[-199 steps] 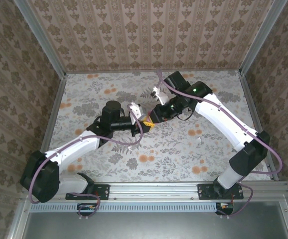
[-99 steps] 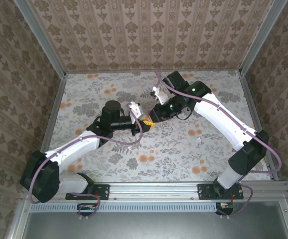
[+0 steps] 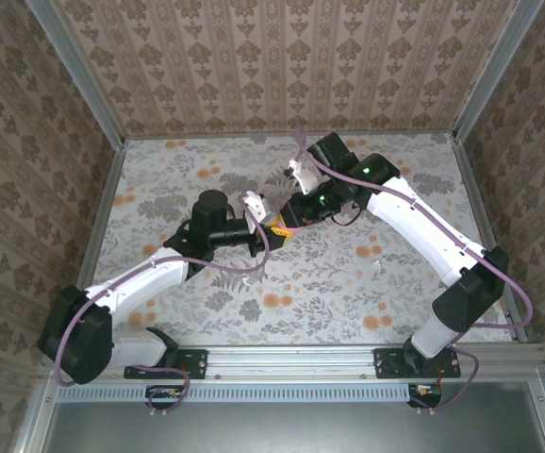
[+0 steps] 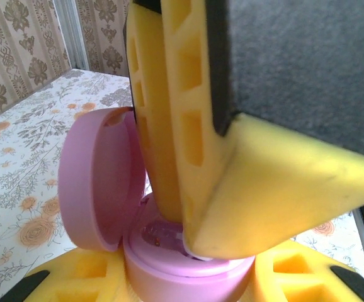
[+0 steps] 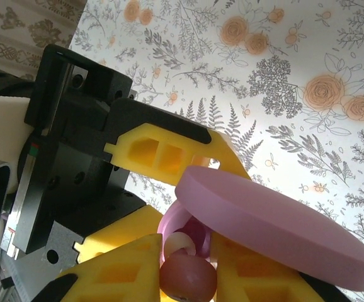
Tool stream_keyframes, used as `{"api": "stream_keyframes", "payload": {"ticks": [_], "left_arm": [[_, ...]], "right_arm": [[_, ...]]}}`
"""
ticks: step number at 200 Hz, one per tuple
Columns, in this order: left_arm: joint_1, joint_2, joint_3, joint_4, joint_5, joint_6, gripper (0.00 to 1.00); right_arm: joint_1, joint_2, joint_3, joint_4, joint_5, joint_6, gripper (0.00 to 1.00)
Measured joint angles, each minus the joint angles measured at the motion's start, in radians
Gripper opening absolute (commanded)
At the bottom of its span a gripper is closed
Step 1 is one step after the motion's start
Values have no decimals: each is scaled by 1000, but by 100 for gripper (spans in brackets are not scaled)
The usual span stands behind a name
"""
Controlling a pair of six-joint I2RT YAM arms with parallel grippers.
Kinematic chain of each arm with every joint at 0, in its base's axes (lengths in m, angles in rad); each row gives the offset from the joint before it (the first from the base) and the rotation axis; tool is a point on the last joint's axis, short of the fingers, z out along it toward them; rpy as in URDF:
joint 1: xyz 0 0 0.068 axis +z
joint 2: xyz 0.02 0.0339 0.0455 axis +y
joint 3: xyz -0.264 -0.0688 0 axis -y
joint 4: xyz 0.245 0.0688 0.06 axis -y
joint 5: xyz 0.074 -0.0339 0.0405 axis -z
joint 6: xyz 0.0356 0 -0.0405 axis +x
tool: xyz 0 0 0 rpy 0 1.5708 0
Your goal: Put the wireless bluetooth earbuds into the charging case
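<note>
1. Between the yellow fingers (image 5: pixel 128 272) of the right tool (image 5: pixel 188 263), a dark red earbud (image 5: pixel 188 280) sits pinched, the jaws pressed in on it from both sides.
2. Directly under that grip lies the pink charging case (image 4: pixel 182 277), open. In the left wrist view the tip of a right-tool finger reaches down to the rim of its well.
3. The lid (image 5: pixel 276 229) stands hinged up beside that finger. It is very close, but whether the two touch cannot be told.
4. The left tool (image 3: pixel 269 229) clamps the round base of the case, with one yellow finger on each side of it, so its jaws are closed on the case rather than spread.
5. The right tool's finger and the raised lid block most of the well from sight. A pale rounded shape shows inside it, but what it is cannot be told.
6. In the top view both tools meet over the middle of the flower-printed surface (image 3: pixel 348 283), with a small white speck (image 3: pixel 376 267) well apart to their right.
7. Patterned walls (image 3: pixel 282 66) close in the far side and both flanks, and a metal rail (image 3: pixel 291 357) runs along the near edge by the arm bases.
</note>
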Motion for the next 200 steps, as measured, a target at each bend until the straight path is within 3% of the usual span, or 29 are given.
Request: {"api": "stream_keyframes", "payload": {"ticks": [200], "left_arm": [[6, 6, -11, 60, -3, -69, 34]], "right_arm": [[3, 0, 6, 23, 30, 32, 33]]}}
